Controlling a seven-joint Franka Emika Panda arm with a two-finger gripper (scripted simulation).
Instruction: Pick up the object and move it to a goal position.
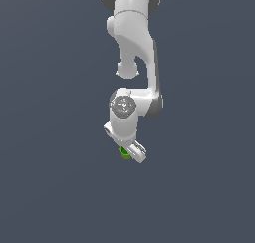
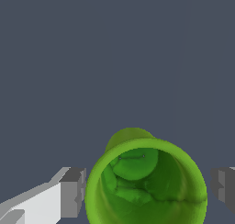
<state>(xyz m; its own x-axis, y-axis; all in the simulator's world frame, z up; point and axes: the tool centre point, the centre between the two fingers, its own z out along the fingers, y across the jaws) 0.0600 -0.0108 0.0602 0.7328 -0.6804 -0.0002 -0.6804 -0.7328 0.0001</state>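
Green cup (image 2: 146, 184) fills the lower part of the wrist view, seen from above so that its round rim and hollow, darker-green inside show plainly. It sits between the two fingers of the claw (image 2: 147, 191), whose grey pads (image 2: 72, 192) stand one on each side of it. A narrow strip of background shows between each pad and the cup's wall, so the claw is spread and not pinching the cup (the gap on either side is small but clear).

In the exterior view the white arm (image 1: 134, 48) hangs down from the top of the picture, and the claw (image 1: 130, 153) at its lower end points downward at a tilt. Only a little of the cup (image 1: 124, 154) peeks out there as a bright green spot beside the white fingers. The plain dark grey tabletop (image 1: 50, 187) lies all around it.
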